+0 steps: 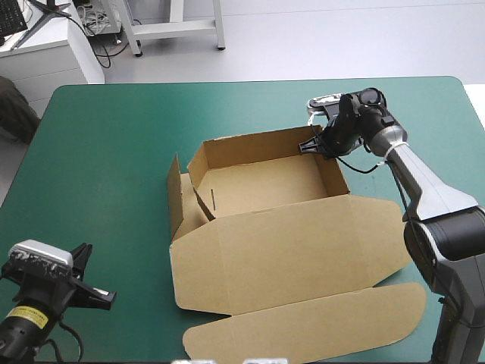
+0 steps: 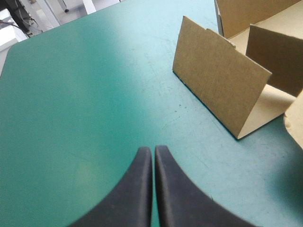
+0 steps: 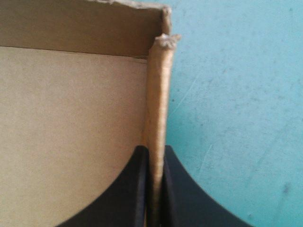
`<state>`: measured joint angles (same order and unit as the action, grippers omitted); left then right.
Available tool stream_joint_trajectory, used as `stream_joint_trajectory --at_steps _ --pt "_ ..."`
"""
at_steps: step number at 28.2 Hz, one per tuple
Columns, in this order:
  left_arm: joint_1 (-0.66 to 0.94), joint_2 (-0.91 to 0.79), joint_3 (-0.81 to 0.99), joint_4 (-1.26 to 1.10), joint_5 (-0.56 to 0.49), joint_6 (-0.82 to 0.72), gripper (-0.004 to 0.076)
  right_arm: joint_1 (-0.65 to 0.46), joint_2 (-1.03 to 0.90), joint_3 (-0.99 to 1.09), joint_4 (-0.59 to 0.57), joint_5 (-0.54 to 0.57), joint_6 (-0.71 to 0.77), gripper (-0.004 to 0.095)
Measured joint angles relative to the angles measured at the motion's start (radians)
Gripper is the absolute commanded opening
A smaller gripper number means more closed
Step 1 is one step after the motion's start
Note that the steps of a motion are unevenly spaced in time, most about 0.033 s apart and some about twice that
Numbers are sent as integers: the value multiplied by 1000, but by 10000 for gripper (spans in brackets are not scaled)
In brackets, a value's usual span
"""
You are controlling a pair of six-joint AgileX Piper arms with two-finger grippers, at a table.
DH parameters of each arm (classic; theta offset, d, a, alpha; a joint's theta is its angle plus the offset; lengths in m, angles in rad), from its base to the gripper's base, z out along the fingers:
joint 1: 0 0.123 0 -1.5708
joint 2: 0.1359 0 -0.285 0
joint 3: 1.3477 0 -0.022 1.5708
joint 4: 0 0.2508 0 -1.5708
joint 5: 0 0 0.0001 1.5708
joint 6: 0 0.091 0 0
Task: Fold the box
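Here, from above, the box [image 1: 280, 250] lies around the middle of the table [image 1: 114, 152]: an open tray with raised walls on the far side, and the lid flat toward the near edge. A side flap [image 1: 176, 199] stands up at the tray's left. The right gripper [image 1: 317, 144] is at the top of the tray's right wall [image 1: 333, 173], close to the far corner. The left gripper [image 1: 106, 296] is by the table's near left corner, well apart from the box.

In the left wrist view, the left gripper [image 2: 154, 151] has its black fingers pressed together in a point, nothing between them, over the bare teal-green cover. Ahead and off to one side the side flap [image 2: 218, 80] stands upright, with the tray behind it.

In the right wrist view, the right gripper [image 3: 154, 153] pinches the brown right wall [image 3: 158, 94] edge-on. One finger is inside the tray and the other outside over the cover, with the tray's corner just ahead.
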<state>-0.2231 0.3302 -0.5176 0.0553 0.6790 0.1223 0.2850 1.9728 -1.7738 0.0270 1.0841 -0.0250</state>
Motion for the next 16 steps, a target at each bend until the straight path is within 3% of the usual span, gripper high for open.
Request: stream_joint_trajectory --at_steps 6,9,12,13,16 --pt "0 -83 39 2 24 0 -7 0 0 0 1 0 -20 18" --pt "0 -86 41 5 37 0 -7 0 3 -18 2 10 -35 142" --pt "0 -87 41 20 40 0 -7 0 19 -55 2 63 -53 369" --pt "0 -87 41 30 40 0 -7 2 33 -82 4 119 -60 411" --pt "0 -87 41 31 40 0 -7 3 30 -145 3 144 -63 463"
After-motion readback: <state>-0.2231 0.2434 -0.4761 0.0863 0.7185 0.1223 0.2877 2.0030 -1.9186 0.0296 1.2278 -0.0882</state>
